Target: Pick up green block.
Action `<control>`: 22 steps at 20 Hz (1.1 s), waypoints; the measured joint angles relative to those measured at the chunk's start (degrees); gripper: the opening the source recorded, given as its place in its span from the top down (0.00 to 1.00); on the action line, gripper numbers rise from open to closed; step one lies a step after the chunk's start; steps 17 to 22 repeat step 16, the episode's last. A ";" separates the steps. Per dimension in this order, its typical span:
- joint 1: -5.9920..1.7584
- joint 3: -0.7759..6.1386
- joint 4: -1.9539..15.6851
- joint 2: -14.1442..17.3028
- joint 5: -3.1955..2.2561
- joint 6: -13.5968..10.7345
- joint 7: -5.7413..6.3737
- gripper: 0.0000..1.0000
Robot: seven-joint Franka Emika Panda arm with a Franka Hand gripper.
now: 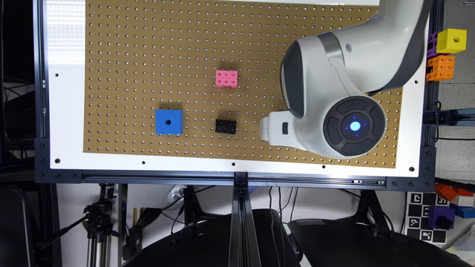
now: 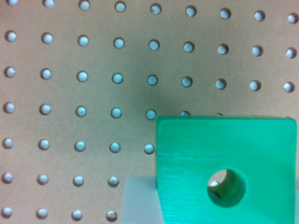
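Plastic, rigid and light, the green block (image 2: 224, 168) should suit a squeeze on two opposite flat sides, clear of its round hole. We see it close under the wrist camera, over the pegboard (image 2: 93, 93). The arm (image 1: 334, 92) hangs over the board's 3 o'clock side. The end effector already holds the block.

We see brown pegboard (image 1: 148, 44) in white frame. On it: blue cube (image 1: 169, 121) toward exterior view's left, black brick (image 1: 226, 126) just beside centre, pink brick (image 1: 226, 78) apart from both. Wrist view: green block (image 2: 224, 163) held over pegboard.
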 joint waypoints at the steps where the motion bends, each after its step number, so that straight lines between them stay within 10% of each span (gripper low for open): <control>1: 0.00 0.00 0.00 -0.77 0.00 -0.81 0.02 1.00; 22: 0.01 0.00 -0.01 -3.59 0.00 -3.44 0.10 1.00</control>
